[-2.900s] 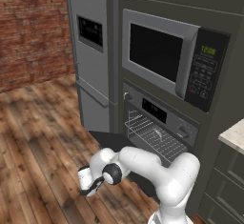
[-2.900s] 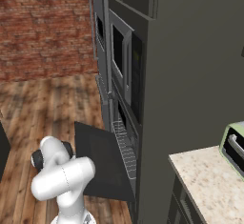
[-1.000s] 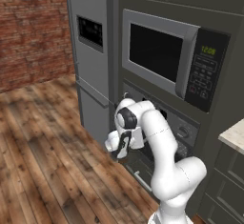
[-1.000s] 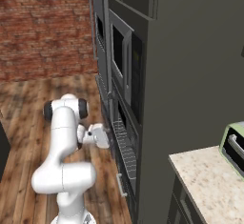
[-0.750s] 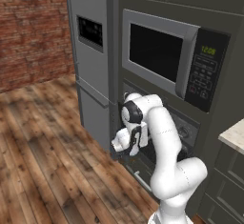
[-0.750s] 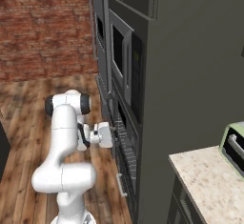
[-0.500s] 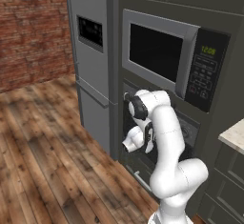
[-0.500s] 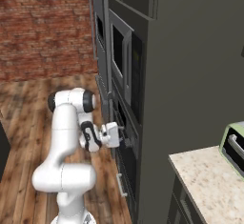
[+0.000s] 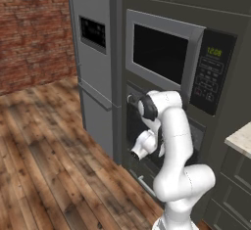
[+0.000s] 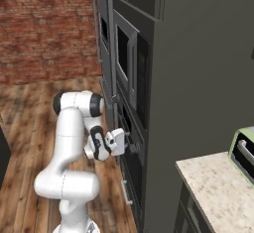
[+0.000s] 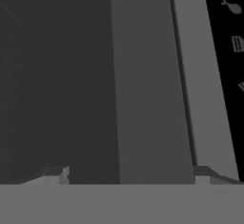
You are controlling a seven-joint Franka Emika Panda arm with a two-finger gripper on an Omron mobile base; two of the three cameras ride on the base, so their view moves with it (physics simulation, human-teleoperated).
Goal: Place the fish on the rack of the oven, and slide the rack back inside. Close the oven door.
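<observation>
1. Oven door (image 9: 135, 126) looks upright, flush w/ oven (image 10: 130, 143) front; rack and fish presumably inside, can't see them.
2. Gripper (image 10: 130, 146) pressed to door; jaws spread wide, holding nothing.
3. Left: prob. just back off.

Kitchen: built-in microwave (image 9: 169, 53), fridge (image 9: 93, 62).

Dark grey oven door (image 9: 137, 141), silver-framed microwave (image 9: 169, 53) (green digits lit on its black keypad), red brick wall (image 9: 32, 28), brown plank floor (image 9: 44, 160), seemingly pale-green toaster oven (image 10: 243, 150).
</observation>
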